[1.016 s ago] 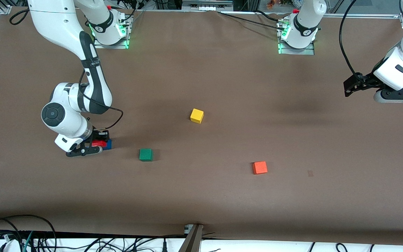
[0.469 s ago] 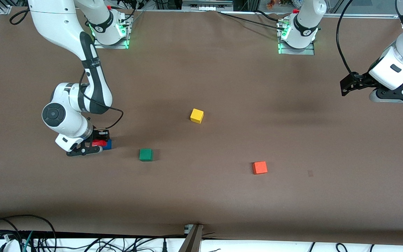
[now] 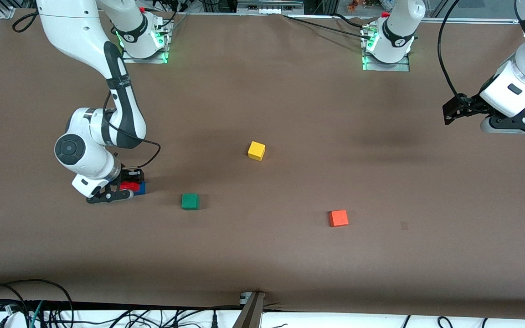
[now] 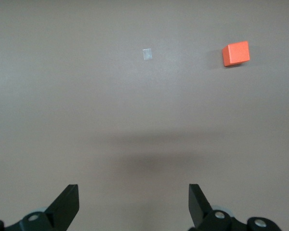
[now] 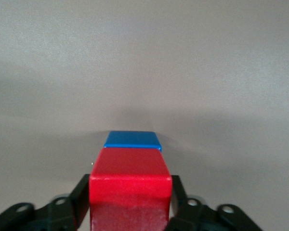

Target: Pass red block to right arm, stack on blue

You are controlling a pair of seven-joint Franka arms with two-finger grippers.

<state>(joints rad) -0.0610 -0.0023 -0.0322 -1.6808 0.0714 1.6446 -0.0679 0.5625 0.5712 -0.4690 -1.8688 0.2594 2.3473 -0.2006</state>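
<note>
The right gripper [image 3: 126, 186] is opening its black fingers [image 5: 73, 201] away from two sides of the red block [image 5: 130, 185], a matte cube with crisp edges and a faint sheen along its top rim. In the right wrist view the red block covers most of the blue block [image 5: 133, 139], leaving only a thin slice of smooth blue top in sight; whether the red one rests fully on it or sits slightly off cannot be told. In the front view the pair sits at about 8 o'clock on the table, toward the right arm's end, and the blue block [image 3: 141, 187] peeks out just beside the red block [image 3: 129, 186]. The right arm [image 3: 90, 146] bends sharply down over them, its round white elbow joint low and its wrist tipped toward the brown, cloth-like table [image 3: 262, 255].

The left gripper [image 3: 454, 111] hangs in the air over the table's edge at about 3 o'clock, its black fingers [image 4: 67, 206] spread wide with nothing between them; only their tips show in the left wrist view, the rest cut off. The left arm waits there, partly out of frame.

A green block [image 3: 190, 201] lies near the stack, a yellow block [image 3: 256, 150] near the centre, and an orange block [image 3: 338, 218] at about 5 o'clock.
</note>
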